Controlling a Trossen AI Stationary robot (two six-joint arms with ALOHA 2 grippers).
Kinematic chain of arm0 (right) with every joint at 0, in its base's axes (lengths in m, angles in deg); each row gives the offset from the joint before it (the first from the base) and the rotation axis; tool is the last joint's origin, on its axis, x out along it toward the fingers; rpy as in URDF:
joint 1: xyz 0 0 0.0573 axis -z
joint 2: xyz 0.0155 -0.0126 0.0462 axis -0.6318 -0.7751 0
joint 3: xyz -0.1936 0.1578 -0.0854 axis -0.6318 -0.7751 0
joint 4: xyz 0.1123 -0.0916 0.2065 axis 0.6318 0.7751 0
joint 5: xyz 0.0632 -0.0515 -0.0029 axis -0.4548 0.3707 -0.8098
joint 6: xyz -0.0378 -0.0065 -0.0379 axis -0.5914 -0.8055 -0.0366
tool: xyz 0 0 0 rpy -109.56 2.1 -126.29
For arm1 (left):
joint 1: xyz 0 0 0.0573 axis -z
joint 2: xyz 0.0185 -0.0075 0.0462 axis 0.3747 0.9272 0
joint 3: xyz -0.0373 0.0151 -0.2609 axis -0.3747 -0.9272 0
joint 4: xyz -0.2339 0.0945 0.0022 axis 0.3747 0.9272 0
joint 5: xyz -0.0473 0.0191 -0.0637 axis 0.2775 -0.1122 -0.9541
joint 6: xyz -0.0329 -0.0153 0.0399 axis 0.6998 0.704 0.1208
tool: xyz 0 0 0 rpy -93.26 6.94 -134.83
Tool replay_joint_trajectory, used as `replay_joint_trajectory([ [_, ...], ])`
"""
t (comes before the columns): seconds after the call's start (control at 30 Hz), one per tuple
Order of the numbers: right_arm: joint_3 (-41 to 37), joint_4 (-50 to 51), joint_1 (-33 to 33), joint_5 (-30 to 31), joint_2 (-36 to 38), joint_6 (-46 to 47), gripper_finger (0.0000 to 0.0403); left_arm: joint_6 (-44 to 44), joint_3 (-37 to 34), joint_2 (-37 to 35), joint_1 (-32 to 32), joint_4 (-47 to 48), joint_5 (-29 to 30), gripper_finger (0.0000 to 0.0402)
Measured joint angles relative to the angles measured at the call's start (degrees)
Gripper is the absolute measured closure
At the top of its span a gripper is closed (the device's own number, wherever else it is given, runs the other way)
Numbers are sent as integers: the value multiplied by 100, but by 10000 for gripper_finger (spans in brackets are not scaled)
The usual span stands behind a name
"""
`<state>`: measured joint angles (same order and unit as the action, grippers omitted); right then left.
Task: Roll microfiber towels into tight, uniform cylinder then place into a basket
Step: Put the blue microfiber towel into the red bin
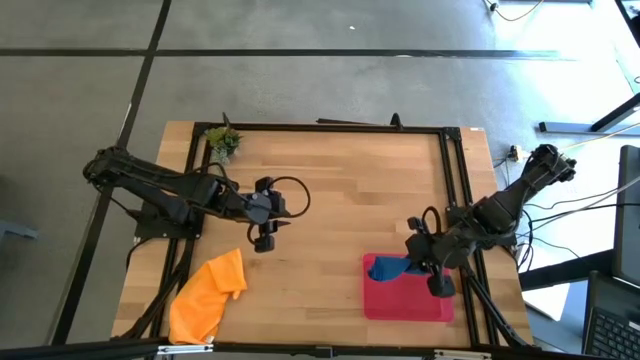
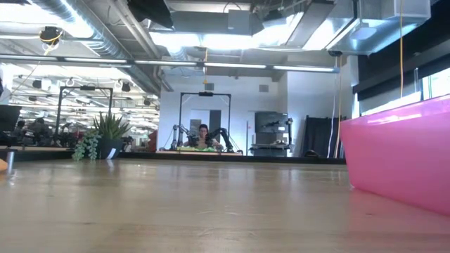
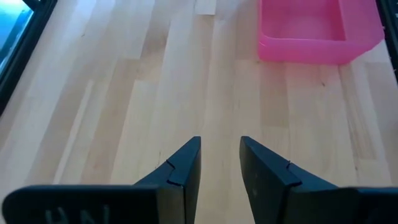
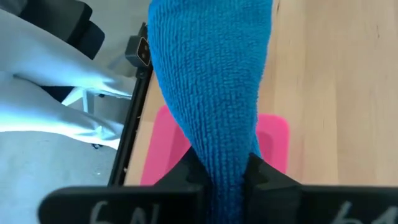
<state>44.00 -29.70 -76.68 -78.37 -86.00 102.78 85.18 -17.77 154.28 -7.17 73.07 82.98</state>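
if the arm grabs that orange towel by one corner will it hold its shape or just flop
Probably flop: the orange towel lies crumpled and folded. The blue towel droops from the right gripper the same way. It looks light, and likely to bunch if pushed.

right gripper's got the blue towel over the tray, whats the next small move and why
Probably lower a little and open the right gripper. It is shut on the blue towel, which already hangs over the red tray, so letting go should land it inside. The left gripper waits open, apart from the orange towel.
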Motion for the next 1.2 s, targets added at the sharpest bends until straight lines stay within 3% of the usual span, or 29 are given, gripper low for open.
replay_joint_trajectory([
  [0.77, 0, 182, -115, 52, -104, 437, 376, -1, 0, 2, 0, 2, 8, 299],
  [1.2, -7, 545, -534, 340, -1552, 1592, 376, -39, 0, 2, 0, 2, 11, 299],
])
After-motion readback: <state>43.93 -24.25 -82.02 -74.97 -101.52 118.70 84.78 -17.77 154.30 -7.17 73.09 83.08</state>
